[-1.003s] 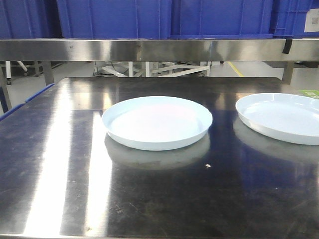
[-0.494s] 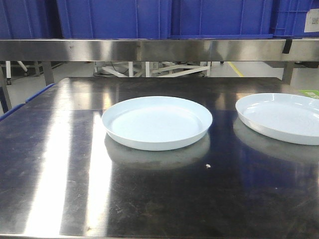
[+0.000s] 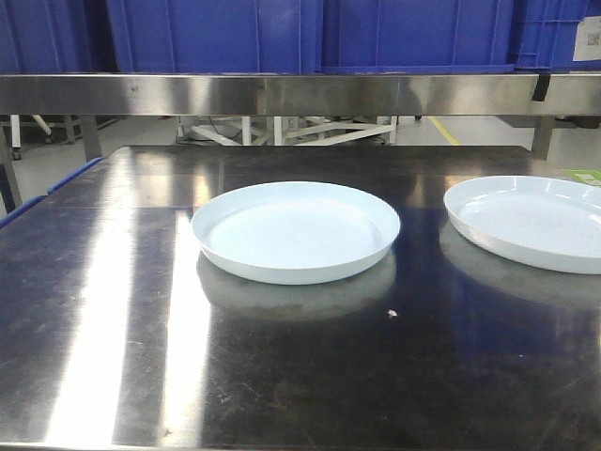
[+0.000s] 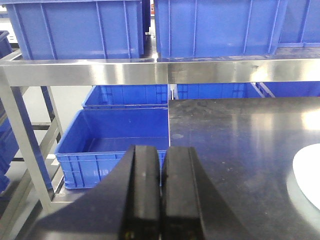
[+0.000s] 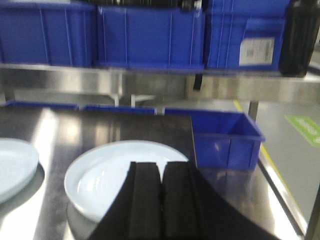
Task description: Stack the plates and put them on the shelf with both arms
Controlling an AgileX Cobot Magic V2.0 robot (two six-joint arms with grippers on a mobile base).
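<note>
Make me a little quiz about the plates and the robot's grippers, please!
1. True or false: the middle plate sits on top of the right plate.
2. Pick one: the crates on the shelf are A red, B blue, C green.
3. Fill in: the left gripper and right gripper are both ____.
Key: 1 false, they lie apart on the table; 2 B; 3 shut.

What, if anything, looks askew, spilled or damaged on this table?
Nothing serious. The centre plate and the right plate lie flat, apart and look unbroken on the steel tabletop. Only a tiny pale speck lies in front of the centre plate; too small to identify.
</note>
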